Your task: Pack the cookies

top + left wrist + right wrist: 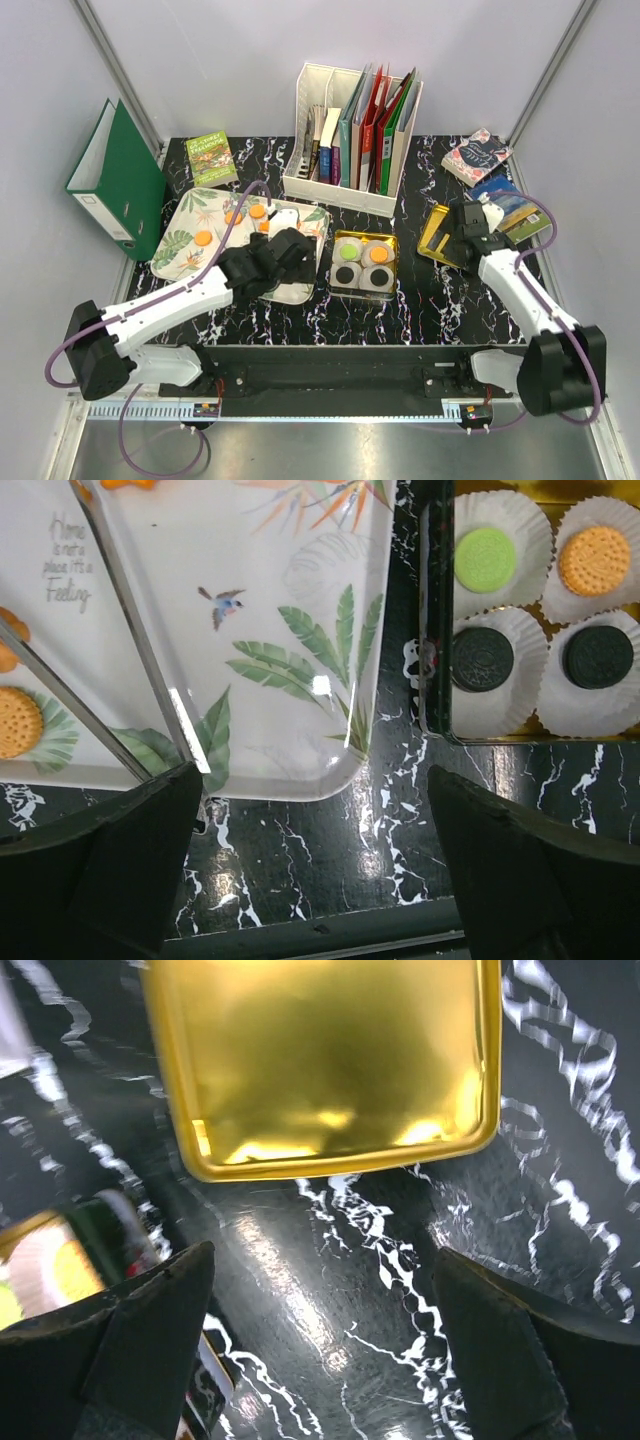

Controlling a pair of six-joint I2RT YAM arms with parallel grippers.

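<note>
Finding: at this moment you had all four paper cups (500, 715) in the gold tin (432, 680) filled, one item per cup: a green cookie (485, 559), an orange cookie (593, 560) and two black cookies (482, 659).

Several loose orange cookies (203, 238) lay on the leaf-print tray (270, 730), which sat just beside the tin on the tabletop (300, 870). No empty cup showed, so I could not tell whether they belonged in this tin.

Your left end effector (315, 810) hovered over the tray's near corner, jaws spread wide, holding nothing. Your right end effector (322, 1290) hung above the gold lid (320, 1060), well apart from the tin, likewise spread and empty.

In my judgement the filling was done and fitting the lid was outstanding.
</note>
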